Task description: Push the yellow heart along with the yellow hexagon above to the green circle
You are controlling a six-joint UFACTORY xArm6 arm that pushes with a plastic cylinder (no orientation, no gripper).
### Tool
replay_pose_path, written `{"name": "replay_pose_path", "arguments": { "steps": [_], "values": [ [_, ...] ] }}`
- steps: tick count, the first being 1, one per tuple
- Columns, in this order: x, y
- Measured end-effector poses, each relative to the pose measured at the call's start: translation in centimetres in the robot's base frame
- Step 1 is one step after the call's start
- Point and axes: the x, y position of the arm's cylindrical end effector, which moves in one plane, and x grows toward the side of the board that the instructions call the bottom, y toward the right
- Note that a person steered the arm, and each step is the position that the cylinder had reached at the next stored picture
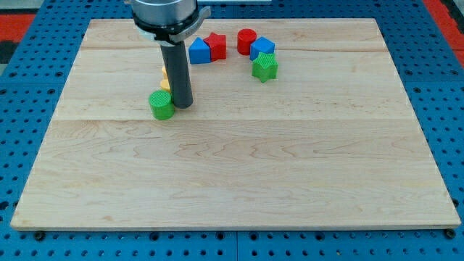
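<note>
my tip (pixel 182 106) touches the green circle (pixel 162 105), hiding most of two yellow blocks (pixel 165 80); no fingers here.

No legible text (board, blocks alike)

Straight dark rod (pixel 179 72) under grey mount (pixel 168 16)

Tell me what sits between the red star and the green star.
In the camera view, the red cylinder and a blue block lie between the red star and the green star.
</note>
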Motion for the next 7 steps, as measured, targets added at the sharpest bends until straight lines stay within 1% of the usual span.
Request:
{"name": "replay_pose_path", "arguments": {
  "steps": [1, 2, 3, 6, 7],
  "values": [
    [-1.4, -0.2],
    [-1.5, -0.2],
    [-1.5, -1.7],
    [-4.4, -7.2],
    [-4.5, -10.9]
  ]
}}
